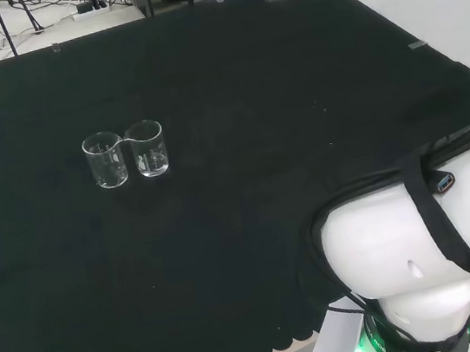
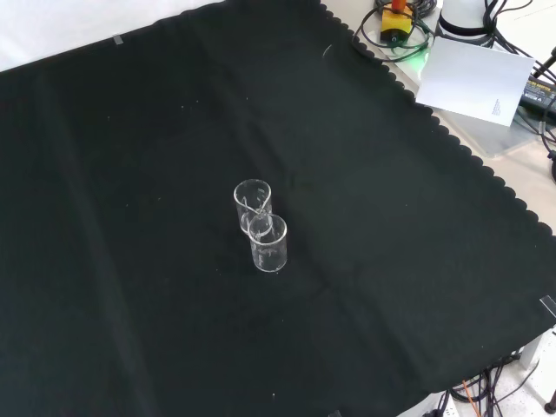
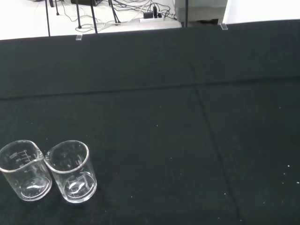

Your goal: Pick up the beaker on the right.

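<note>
The right beaker stands upright, long axis vertical, mouth up, mid-desk in the head view, rim touching the left beaker; in the front view it is the farther of the two. Both rest on the black cloth of the desk, untouched. By my reading the pickup has not begun: approach, grasp and lift remain. I cannot tell the robot hand's state.

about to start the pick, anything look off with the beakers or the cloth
Nothing spilled, tipped or broken. Both beakers stand upright and look empty, but the right beaker touches the left beaker at the rim, leaving no gap between them.
</note>
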`<state>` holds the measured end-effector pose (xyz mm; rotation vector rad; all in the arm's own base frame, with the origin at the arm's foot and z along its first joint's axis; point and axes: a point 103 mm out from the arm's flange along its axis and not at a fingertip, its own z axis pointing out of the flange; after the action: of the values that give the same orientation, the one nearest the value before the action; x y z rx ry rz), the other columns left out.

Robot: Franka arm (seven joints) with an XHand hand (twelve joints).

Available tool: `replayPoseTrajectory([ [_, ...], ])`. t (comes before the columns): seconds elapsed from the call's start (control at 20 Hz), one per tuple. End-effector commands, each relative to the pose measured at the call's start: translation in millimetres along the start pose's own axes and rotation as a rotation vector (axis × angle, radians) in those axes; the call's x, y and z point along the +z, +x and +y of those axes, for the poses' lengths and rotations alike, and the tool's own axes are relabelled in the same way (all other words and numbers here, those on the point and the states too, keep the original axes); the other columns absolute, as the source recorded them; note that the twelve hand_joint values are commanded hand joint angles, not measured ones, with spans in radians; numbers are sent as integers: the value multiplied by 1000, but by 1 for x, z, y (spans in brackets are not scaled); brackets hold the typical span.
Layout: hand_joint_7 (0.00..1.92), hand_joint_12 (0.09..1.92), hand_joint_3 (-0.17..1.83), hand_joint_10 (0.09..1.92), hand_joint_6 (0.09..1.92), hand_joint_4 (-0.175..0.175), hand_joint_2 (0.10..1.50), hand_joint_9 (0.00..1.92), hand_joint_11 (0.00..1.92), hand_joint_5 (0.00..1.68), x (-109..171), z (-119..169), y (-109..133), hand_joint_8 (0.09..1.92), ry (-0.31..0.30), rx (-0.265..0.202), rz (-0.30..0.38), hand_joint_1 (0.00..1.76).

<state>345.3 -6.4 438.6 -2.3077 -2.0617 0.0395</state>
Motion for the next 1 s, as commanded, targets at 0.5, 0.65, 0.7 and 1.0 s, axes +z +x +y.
replayPoseTrajectory([
  [0.5, 130, 1277, 243, 638, 87, -14, 1156, 237, 0, 313, 103, 83, -16, 491, 68, -55, 102, 187],
  [0.65, 131, 1278, 231, 640, 87, -14, 1130, 238, 0, 314, 121, 95, -14, 493, 75, -87, 138, 242],
  [0.7, 131, 1279, 228, 640, 87, -14, 1121, 238, 0, 314, 127, 98, -13, 494, 75, -97, 147, 259],
  [1.0, 138, 1305, 214, 647, 87, -14, 1076, 260, 0, 315, 173, 113, -2, 500, 124, -139, 211, 354],
])
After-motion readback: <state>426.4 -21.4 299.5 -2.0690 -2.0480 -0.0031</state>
